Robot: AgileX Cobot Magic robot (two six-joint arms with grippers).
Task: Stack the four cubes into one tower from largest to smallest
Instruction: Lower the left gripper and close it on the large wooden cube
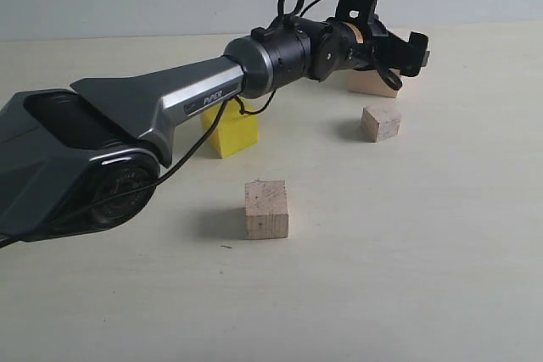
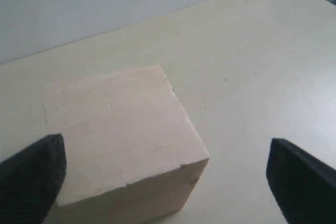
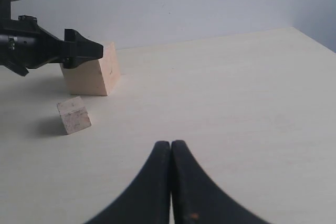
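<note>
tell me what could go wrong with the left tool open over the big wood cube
The large cube sits off-centre under the open left tool: one finger overlaps its top, so descending may strike or shove it instead of straddling it.
The yellow cube lies partly under the left arm and its hanging cable; a low sweep might nudge it.
The small cube stands nearby and could get bumped.
</note>
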